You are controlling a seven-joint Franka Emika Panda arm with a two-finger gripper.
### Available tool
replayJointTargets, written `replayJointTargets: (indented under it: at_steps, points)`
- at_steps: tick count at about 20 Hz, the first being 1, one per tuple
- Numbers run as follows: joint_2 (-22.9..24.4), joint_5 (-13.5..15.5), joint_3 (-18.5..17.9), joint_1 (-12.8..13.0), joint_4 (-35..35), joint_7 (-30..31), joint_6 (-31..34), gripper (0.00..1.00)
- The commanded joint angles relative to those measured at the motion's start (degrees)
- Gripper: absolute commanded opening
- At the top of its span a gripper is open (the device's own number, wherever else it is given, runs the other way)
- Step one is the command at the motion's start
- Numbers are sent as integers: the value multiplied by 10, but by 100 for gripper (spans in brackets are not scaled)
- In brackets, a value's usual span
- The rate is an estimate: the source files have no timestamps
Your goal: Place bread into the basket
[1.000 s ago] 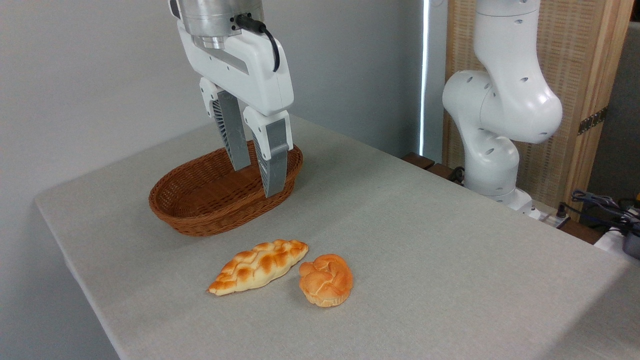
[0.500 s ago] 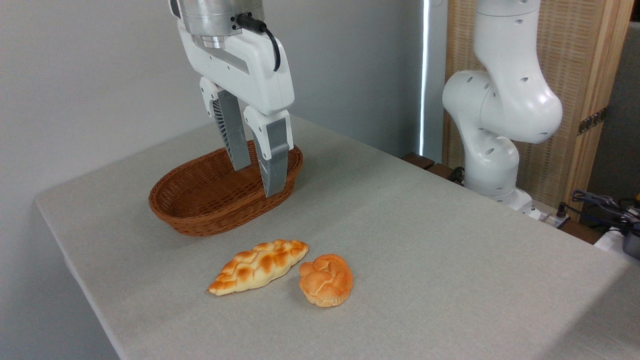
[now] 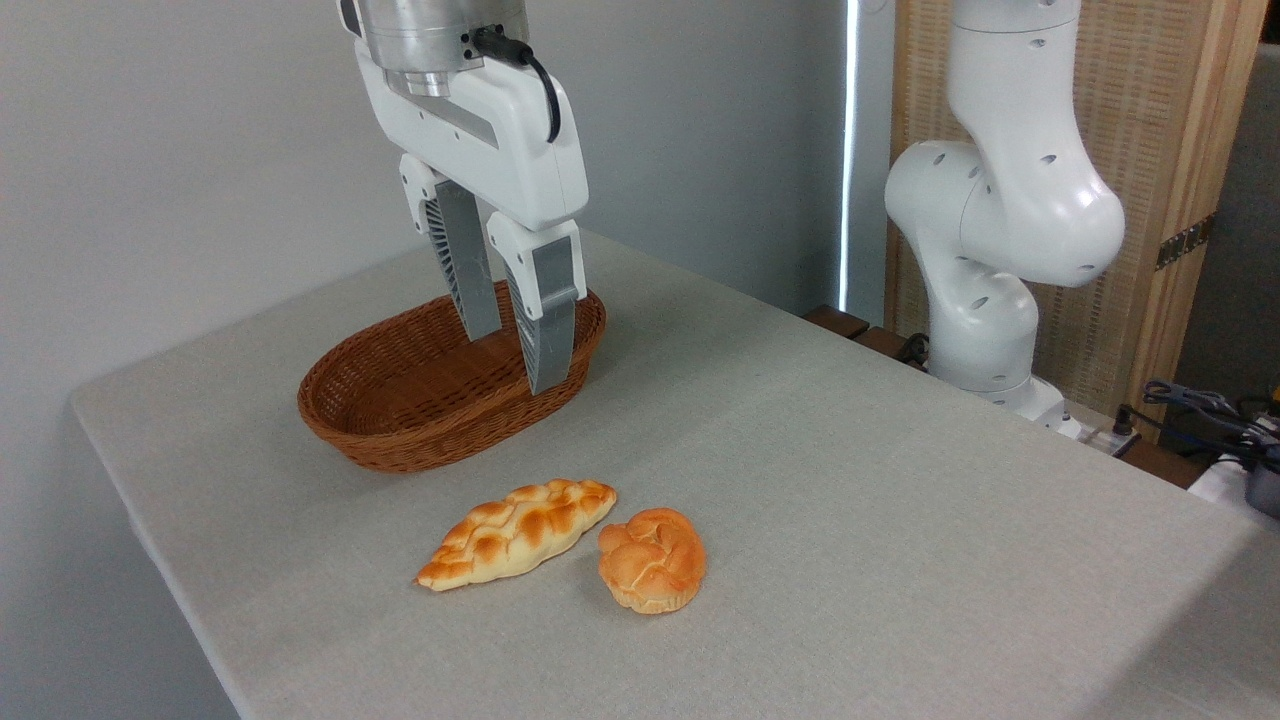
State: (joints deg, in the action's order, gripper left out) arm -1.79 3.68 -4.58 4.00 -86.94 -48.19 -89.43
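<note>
Nothing moved | fingers [image 3: 515, 362] parted over basket [image 3: 400, 425] | bread [image 3: 515, 533] on table [image 3: 850, 500]

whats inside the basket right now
No bread: the basket shows only bare wicker floor. The open claw hangs in front of its right part, and the near wall hides a strip of floor.

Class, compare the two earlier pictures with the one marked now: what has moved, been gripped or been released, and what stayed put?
Nothing visibly changed. The gripper hangs open and empty in front of the basket, as before; the bread and the round bun lie on the table where they were.
</note>
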Motion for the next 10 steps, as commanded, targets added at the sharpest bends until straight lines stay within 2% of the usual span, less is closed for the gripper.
replayJointTargets:
  at_steps: [1,6,10]
  points:
    - [2,21,-4,0,1,-8,7,100]
    - [2,22,0,2,-1,-9,29,100]
    - [8,26,7,13,-16,-8,11,100]
